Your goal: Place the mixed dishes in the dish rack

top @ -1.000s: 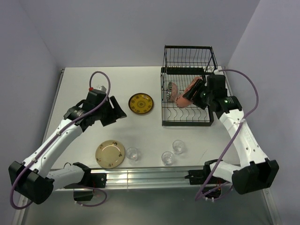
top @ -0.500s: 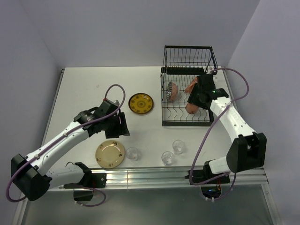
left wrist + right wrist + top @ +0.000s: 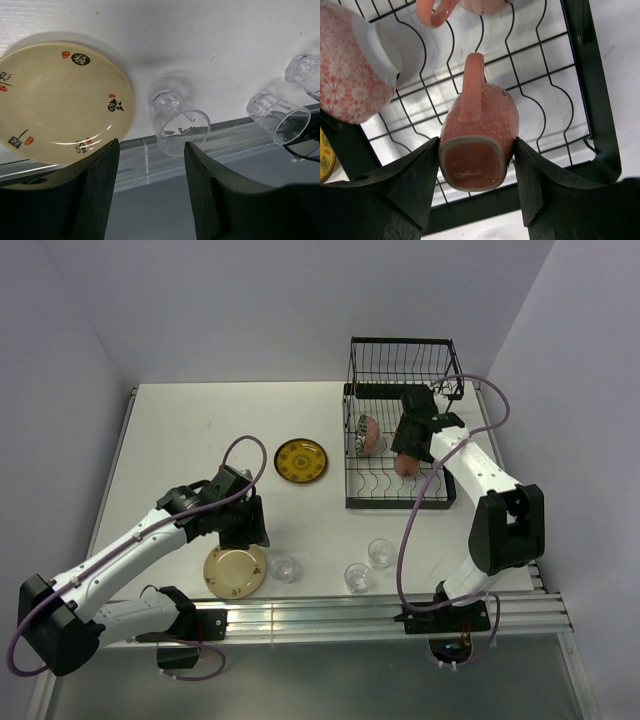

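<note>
R gripper (image 3: 476,144) grips a mug (image 3: 480,117) across its body, one finger pressed on each side. Base faces the wrist cam and the handle stays clear of the fingers. So the mouth points away, twd the wire floor of the rack (image 3: 592,75), prob. so it lands rim-down and drains. Whether the rim already rests on the wires: can't tell. In the top cam the mug is over the rack's low front section, right half.

The other mug (image 3: 350,65) lies just behind it in the rack, and the bowl (image 3: 360,428) is at the rack's left edge. The held mug sits apart from both, likely to avoid a knock.

L gripper (image 3: 151,146) is open, nothing between its fingers, low over the near part of the table (image 3: 180,430). Its wrist cam lines the gap up on a glass (image 3: 177,125) that stands just right of the tan plate (image 3: 60,100), near but not touching. The gap looks wider than the glass, so a side pinch seems the plan. Risk: the plate-side finger clips the plate rim on the way down.

Two more glasses (image 3: 277,117) stand further right, apart. Yellow plate (image 3: 300,461) lies mid-table, left of the rack.

Progress est.: bowl + other mug racked, one mug in hand. Both plates + 3 glasses not yet loaded. Next: R lets go once the mug is seated, and L drops onto the glass.
</note>
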Controlling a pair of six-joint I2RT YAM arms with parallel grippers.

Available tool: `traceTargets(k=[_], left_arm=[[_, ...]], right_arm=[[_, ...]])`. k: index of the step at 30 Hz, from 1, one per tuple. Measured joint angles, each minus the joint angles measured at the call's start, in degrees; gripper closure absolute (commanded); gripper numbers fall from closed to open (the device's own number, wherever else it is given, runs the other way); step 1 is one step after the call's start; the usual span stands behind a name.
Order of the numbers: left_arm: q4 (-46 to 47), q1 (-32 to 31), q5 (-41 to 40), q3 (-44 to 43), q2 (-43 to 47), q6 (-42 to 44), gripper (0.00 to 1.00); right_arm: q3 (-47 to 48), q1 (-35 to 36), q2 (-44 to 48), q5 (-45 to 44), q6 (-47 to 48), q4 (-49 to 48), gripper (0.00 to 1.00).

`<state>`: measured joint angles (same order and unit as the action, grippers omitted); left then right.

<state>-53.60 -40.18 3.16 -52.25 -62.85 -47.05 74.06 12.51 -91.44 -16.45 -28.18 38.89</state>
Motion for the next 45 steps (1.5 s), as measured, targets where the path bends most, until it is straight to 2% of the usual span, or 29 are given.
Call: traceTargets(k=[12,24,27,28,30,31,35,45], left_arm=[[-1.6,-0.9,0.4,1.5,1.3,-0.3,0.38],[-1.4,-2.8,1.1,2.8,1.2,-0.9,0.37],[-1.0,-3.1,1.1,2.8,0.7,-1.3,0.37],[-0.8,-3.3,1.1,2.8,0.5,-1.6,0.37],[-0.5,-3.6,1.1,2.8,0.0,-1.9,0.37],[-0.4,-3.8,1.1,2.8,-0.4,-2.0,0.37],[0.3,-4.5,1.1,2.8,-1.6,-2.3,0.36],[2.4,-6.1,1.0,3.0,-4.1,-3.4,0.36]], right_arm=[[1.4,0.0,-4.3,-0.3,-0.8,-1.2,1.0],[0.2,0.1,-5.7,0.5,-0.9,-3.7,0.76],[0.1,0.1,-5.7,0.6,-0.9,-3.9,0.62],[0.1,0.1,-5.7,0.6,-0.9,-3.9,0.53],[0.1,0.1,-5.7,0.6,-0.9,-3.9,0.44],[0.0,0.1,-5.7,0.6,-0.9,-3.9,0.36],[-0.9,0.1,-5.3,0.8,-0.9,-5.3,0.25],[-4.3,0.1,-2.3,1.6,-0.9,-6.0,0.19]])
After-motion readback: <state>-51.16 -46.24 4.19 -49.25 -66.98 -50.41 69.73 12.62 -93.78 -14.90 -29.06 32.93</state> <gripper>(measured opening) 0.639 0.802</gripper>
